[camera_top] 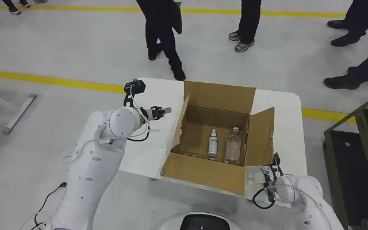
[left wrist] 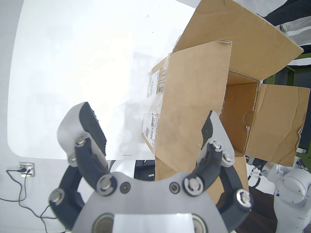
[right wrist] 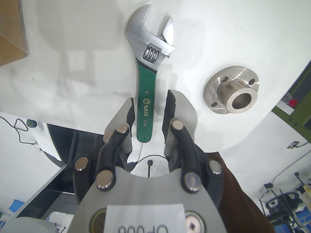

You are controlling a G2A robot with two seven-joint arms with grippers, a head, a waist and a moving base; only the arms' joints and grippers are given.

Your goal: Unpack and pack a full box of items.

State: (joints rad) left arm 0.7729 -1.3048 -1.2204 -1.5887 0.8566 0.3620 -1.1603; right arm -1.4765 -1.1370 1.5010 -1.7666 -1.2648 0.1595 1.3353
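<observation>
White print, a size mark and a number among it, runs along the green handle of the wrench (right wrist: 145, 78), between the spread fingers of the right gripper (right wrist: 150, 98). White labels (left wrist: 156, 83) with barcodes and handling signs sit on the box (left wrist: 192, 93) side, just ahead of the left gripper (left wrist: 148, 112), its fingers wide apart.

Top camera high over table (camera_top: 166, 93) and box (camera_top: 221, 95); wrist cameras close, left toward box.

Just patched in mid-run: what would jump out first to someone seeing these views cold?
The open cardboard box in the middle of the table, with a spray bottle and a clear bottle side by side inside. Next, the green-handled wrench on the table, its handle between the fingers of the open right pincer, with a metal flange beside it.
</observation>
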